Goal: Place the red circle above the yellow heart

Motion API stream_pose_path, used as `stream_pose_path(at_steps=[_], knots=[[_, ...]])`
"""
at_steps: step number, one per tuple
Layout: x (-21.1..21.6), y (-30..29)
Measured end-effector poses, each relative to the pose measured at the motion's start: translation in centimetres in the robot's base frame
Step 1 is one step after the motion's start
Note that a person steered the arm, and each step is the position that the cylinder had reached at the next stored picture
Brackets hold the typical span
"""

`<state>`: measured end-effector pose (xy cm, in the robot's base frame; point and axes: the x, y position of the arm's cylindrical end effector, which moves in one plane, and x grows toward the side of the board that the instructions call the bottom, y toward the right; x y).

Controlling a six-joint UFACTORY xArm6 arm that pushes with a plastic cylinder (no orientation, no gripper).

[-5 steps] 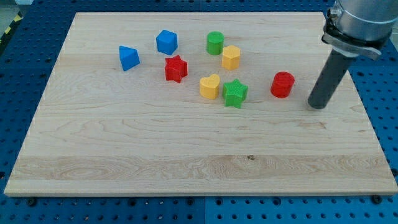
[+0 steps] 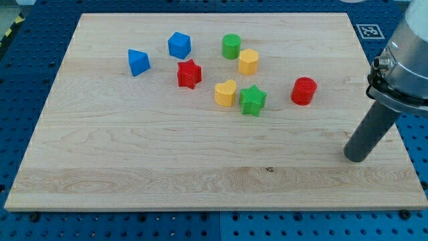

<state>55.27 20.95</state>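
Observation:
The red circle (image 2: 303, 91) stands on the wooden board (image 2: 134, 154), right of centre. The yellow heart (image 2: 226, 94) lies to its left, with the green star (image 2: 253, 100) touching the heart's right side and standing between the two. My tip (image 2: 355, 159) rests on the board below and to the right of the red circle, well apart from it and from every block.
A green circle (image 2: 231, 46) and a yellow hexagon (image 2: 248, 61) sit above the heart. A red star (image 2: 189, 73), a blue triangle (image 2: 179, 45) and a blue block (image 2: 138, 62) lie further left. The board's right edge is close to my tip.
My tip has moved toward the view's bottom and slightly right, away from the red circle. No block has moved.

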Motion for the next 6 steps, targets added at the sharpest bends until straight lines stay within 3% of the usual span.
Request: stream_pose_path(at_steps=[6], knots=[[6.5, -0.1]])
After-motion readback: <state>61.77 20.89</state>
